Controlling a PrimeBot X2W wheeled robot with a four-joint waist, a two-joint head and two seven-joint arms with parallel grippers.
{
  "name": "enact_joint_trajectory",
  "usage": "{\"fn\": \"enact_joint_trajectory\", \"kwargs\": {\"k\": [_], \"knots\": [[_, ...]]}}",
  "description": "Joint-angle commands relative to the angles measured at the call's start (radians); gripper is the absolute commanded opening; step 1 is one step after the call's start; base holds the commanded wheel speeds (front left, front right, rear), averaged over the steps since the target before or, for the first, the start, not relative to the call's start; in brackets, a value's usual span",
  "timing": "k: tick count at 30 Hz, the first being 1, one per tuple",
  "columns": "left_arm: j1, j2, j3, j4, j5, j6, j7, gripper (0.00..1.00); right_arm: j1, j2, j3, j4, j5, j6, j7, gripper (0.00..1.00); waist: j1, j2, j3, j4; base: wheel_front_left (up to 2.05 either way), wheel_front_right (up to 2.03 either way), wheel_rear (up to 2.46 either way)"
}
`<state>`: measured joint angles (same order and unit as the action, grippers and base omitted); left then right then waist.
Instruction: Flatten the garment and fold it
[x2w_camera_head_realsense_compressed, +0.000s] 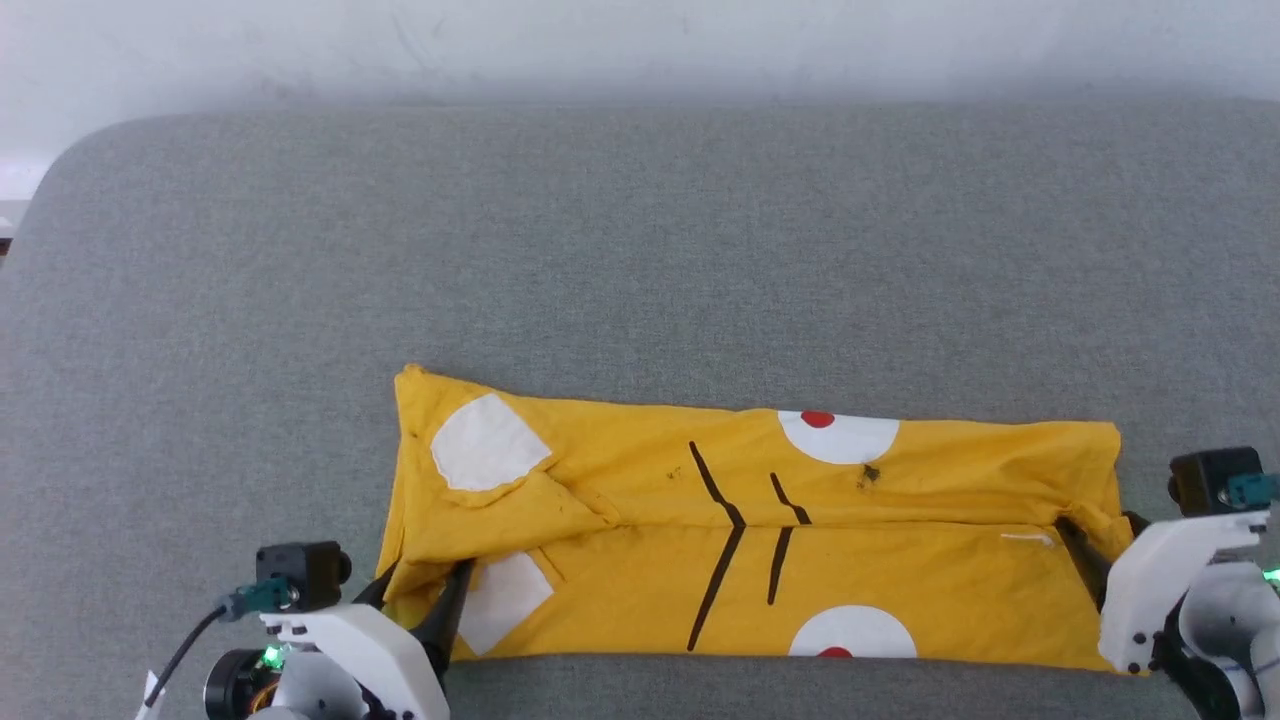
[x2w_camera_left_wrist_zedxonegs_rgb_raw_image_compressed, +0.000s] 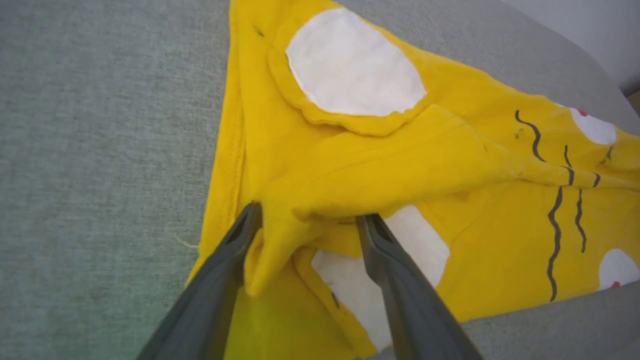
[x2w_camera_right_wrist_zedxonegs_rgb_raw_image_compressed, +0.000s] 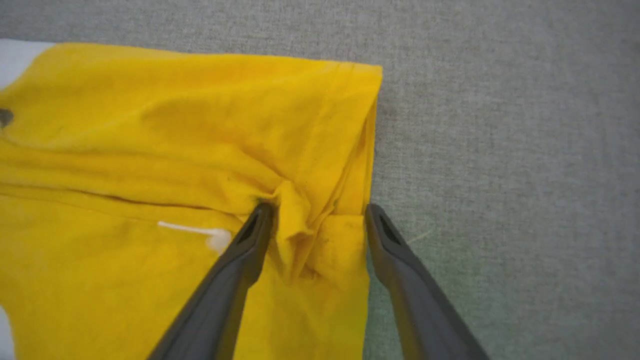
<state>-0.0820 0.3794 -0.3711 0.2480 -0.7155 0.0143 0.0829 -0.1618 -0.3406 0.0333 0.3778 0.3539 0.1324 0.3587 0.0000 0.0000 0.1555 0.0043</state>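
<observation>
A grey fabric-covered surface (x2w_camera_head_realsense_compressed: 640, 230) bears the yellow garment (x2w_camera_head_realsense_compressed: 900, 480) — folded lengthwise, lying flat.

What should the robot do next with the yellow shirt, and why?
Probably draw the left gripper back off the shirt: the left gripper and right gripper stand open, each with a bunch of the shirt between its fingers, just released.

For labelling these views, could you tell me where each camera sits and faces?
Head view: on the head, looking forward and down at the garment on grey fabric; left gripper lower left, right gripper lower right.
Left wrist view: on that wrist, looking along its fingers at the garment's white-patched end.
Right wrist view: on that wrist, along its fingers at the garment's other end.
Shared: head and left wrist views show the black stripes.
</observation>
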Motion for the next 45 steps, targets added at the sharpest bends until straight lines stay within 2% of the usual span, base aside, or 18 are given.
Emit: {"fn": "enact_joint_trajectory", "kwargs": {"k": [1,5,11,17,21,24,27,35,39,40,42,43,44,45], "knots": [[0.014,-0.004,-0.003,0.0,0.013,0.008,-0.014,1.0,0.02,0.01,-0.009,-0.006,0.004,-0.002,-0.011,1.0,0.0,0.0,-0.01,0.007,0.0,0.0,0.0],[0.011,-0.023,0.009,-0.033,0.066,0.036,-0.141,1.0,0.079,0.055,-0.08,-0.078,0.002,-0.002,-0.081,1.0,0.0,0.0,-0.027,0.022,0.0,0.0,0.0],[-0.022,-0.037,0.026,-0.048,0.174,0.086,-0.314,1.0,0.159,0.156,-0.177,-0.203,-0.038,-0.002,-0.179,1.0,0.0,0.0,-0.051,0.033,0.0,0.0,0.0],[-0.066,-0.075,0.086,-0.089,0.279,0.114,-0.344,1.0,0.177,0.253,-0.265,-0.275,-0.091,-0.002,-0.224,1.0,0.0,0.0,-0.058,0.033,0.0,0.0,0.0],[-0.076,-0.125,0.143,-0.121,0.351,0.1,-0.344,1.0,0.165,0.283,-0.323,-0.277,-0.118,-0.002,-0.208,1.0,0.0,0.0,-0.062,0.035,0.0,0.0,0.0],[-0.082,-0.162,0.182,-0.123,0.385,0.082,-0.344,1.0,0.141,0.289,-0.377,-0.246,-0.12,-0.002,-0.164,1.0,0.0,0.0,-0.064,0.035,0.0,0.0,0.0],[-0.088,-0.198,0.229,-0.124,0.408,0.062,-0.344,1.0,0.1,0.29,-0.409,-0.165,-0.076,-0.002,-0.086,1.0,0.0,0.0,-0.064,0.03,0.0,0.0,0.0],[-0.098,-0.257,0.289,-0.08,0.476,0.012,-0.345,1.0,-0.022,0.29,-0.452,0.042,-0.165,-0.002,0.127,1.0,0.0,0.0,-0.063,0.033,0.0,0.0,0.0],[-0.097,-0.275,0.304,-0.064,0.497,-0.008,-0.345,1.0,-0.042,0.29,-0.437,0.087,-0.195,-0.002,0.232,1.0,0.0,0.0,-0.061,0.04,0.0,0.0,0.0],[-0.096,-0.279,0.308,-0.064,0.502,-0.012,-0.345,1.0,-0.045,0.29,-0.434,0.094,-0.188,-0.002,0.257,0.51,0.0,0.0,-0.06,0.041,0.0,0.0,0.0],[-0.092,-0.285,0.316,-0.061,0.511,-0.02,-0.345,1.0,-0.045,0.29,-0.423,0.092,-0.182,-0.002,0.292,0.2,0.0,0.0,-0.06,0.042,0.0,0.0,0.0],[-0.091,-0.288,0.321,-0.06,0.515,-0.024,-0.345,1.0,-0.045,0.29,-0.421,0.085,-0.183,-0.002,0.299,0.07,0.0,0.0,-0.059,0.042,0.0,0.0,0.0],[-0.091,-0.29,0.325,-0.058,0.519,-0.028,-0.345,1.0,-0.043,0.29,-0.421,0.077,-0.182,-0.002,0.306,0.0,0.0,0.0,-0.059,0.042,0.0,0.0,0.0],[-0.09,-0.292,0.33,-0.057,0.522,-0.031,-0.345,1.0,-0.042,0.29,-0.419,0.067,-0.186,-0.002,0.31,0.0,0.0,0.0,-0.058,0.041,0.0,0.0,0.0]]}}
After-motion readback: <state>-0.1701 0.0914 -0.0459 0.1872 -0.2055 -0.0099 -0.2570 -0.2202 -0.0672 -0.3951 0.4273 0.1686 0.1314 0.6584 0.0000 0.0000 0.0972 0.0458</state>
